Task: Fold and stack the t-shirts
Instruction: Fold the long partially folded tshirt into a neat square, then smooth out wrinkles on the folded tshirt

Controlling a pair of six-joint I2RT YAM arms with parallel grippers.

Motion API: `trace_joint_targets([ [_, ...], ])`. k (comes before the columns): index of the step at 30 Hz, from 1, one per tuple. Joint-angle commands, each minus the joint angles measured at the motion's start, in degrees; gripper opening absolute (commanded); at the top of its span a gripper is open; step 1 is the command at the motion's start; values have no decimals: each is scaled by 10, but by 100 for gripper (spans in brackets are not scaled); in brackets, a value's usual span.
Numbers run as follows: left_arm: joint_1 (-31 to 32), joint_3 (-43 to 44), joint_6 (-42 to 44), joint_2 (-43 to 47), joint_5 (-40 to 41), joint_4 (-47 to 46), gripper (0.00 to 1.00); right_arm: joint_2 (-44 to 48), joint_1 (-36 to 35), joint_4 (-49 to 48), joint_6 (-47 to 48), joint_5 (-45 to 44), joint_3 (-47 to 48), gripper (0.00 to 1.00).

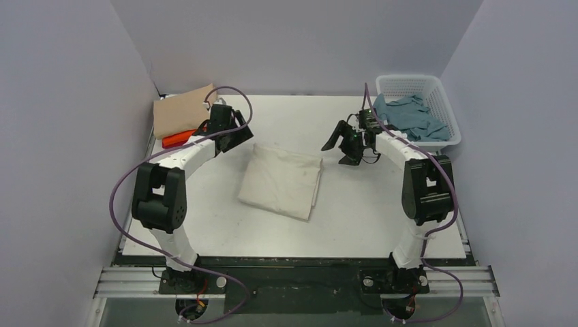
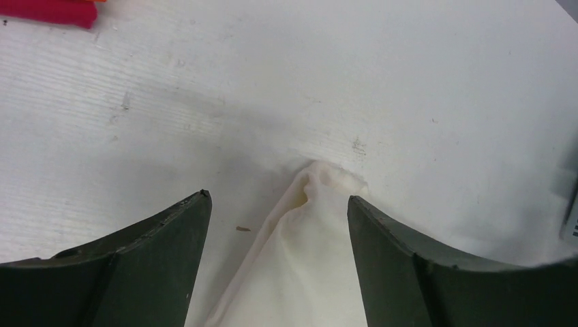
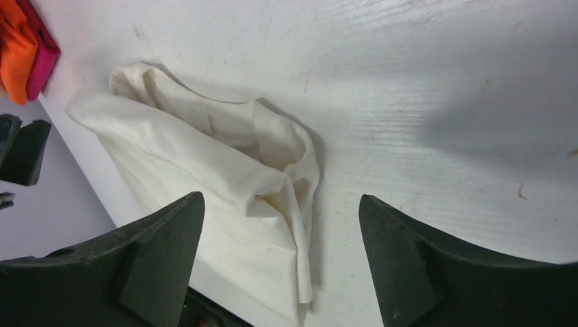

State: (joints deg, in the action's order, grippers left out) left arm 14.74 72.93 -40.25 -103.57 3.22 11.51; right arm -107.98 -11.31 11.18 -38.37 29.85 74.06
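A cream t-shirt (image 1: 281, 181), folded into a rough square, lies in the middle of the table. My left gripper (image 1: 240, 139) is open just above its far left corner (image 2: 320, 204), which shows between the jaws. My right gripper (image 1: 343, 146) is open and empty, a little to the right of the shirt's far right corner (image 3: 225, 170). A tan t-shirt (image 1: 180, 109) lies folded at the far left on top of an orange and a red one (image 1: 178, 138). A grey-blue t-shirt (image 1: 413, 117) lies crumpled in the white basket (image 1: 446, 102).
The basket stands at the far right corner against the wall. Grey walls close in the table on the left, back and right. The red shirt's edge (image 2: 48, 12) shows at the top left of the left wrist view.
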Motion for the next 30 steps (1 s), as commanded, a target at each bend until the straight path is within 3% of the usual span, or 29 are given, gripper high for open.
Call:
trace_joint_targets([
  [1,1,2,26,72,33,25,83,87,-19,-9,-9,-67,-19,79],
  [5,2,-64,37,132,-19,6,85,135,-58,1,2,-64,-59,84],
  [9,2,-93,57,139,-93,-1,87,149,-105,-85,-28,-34,-105,86],
  [12,5,-101,75,132,-235,-85,87,108,-117,-164,-61,12,-89,85],
  [14,12,-88,72,110,-275,-119,87,80,-120,-225,-95,23,-82,85],
  [20,14,17,73,-38,-294,-81,88,1,-110,-239,-115,15,-24,84],
  [25,11,84,79,-138,-256,-33,88,-68,-79,-220,-106,-7,4,83],
  [30,3,70,52,-189,-222,-14,88,-133,-60,-200,-97,-1,-2,82],
])
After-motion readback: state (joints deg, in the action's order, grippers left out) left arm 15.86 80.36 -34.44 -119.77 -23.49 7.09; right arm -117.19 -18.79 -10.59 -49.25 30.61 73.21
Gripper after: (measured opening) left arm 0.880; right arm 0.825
